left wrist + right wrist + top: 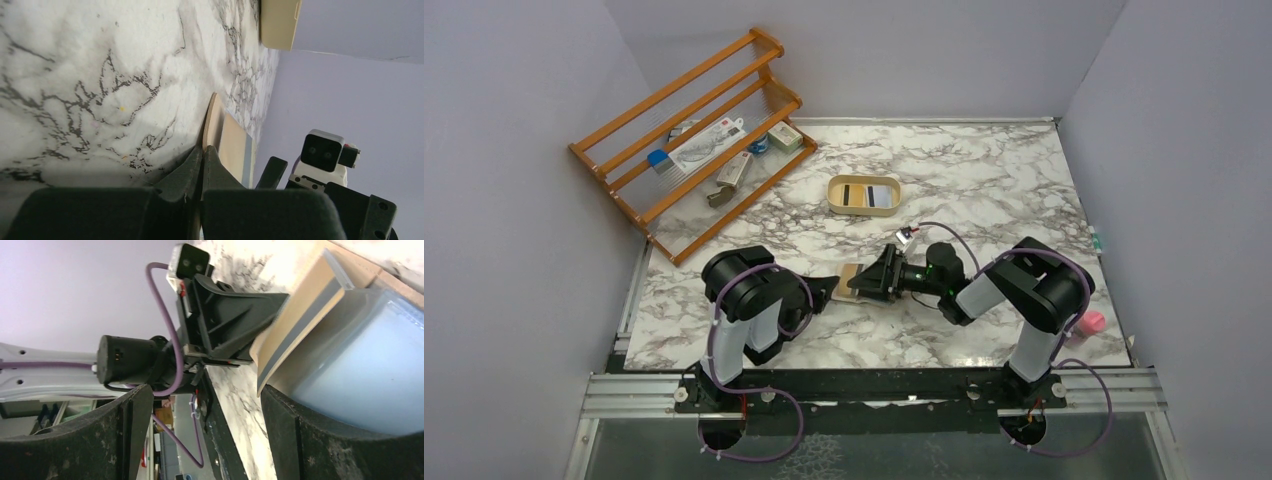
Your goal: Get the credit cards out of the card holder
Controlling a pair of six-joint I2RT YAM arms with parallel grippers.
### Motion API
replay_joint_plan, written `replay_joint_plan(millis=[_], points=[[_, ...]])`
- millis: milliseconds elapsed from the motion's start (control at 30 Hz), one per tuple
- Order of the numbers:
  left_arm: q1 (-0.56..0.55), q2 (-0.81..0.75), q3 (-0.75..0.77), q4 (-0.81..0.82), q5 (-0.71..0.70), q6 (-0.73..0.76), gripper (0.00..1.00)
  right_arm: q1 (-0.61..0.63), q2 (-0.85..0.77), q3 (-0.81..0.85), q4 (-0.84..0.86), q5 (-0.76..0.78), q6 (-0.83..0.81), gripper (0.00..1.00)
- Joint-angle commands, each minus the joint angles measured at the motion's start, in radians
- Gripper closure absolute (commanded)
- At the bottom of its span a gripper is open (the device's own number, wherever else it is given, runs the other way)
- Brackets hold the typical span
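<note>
The tan card holder (853, 283) lies open on the marble table between my two grippers. My left gripper (828, 291) is shut on its left flap; in the left wrist view the fingertips (204, 150) pinch the thin tan edge of the card holder (235, 147). My right gripper (879, 281) is open at the holder's right side. In the right wrist view its jaws (205, 390) stand wide apart, one finger (285, 435) against the card holder (300, 305), where a light blue credit card (370, 375) sits in a pocket. Other cards (869, 196), one with a black stripe, lie in the oval tray.
The cream oval tray (834, 198) stands behind the grippers at mid-table. A wooden rack (689, 130) with small items leans at the back left. A pink object (1091, 322) lies at the right edge. Grey walls close in three sides.
</note>
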Motion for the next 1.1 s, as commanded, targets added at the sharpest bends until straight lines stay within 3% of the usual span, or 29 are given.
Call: replay_joint_plan(millis=[0,533,867,1067], points=[[-0.002,0.051,-0.054,0.248,0.03,0.103,1.0,0.02,0.0,0.034,0.136,-0.04,0.013,0.17],[-0.003,0.043,-0.052,0.248,0.031,0.151,1.0,0.02,-0.006,0.312,-0.631,0.028,-0.265,0.18],[-0.003,0.053,-0.053,0.248,0.037,0.158,1.0,0.019,0.033,0.353,-0.535,-0.033,-0.211,0.19],[-0.003,0.05,-0.058,0.248,0.033,0.164,1.0,0.008,-0.006,0.373,-0.572,-0.04,-0.205,0.19]])
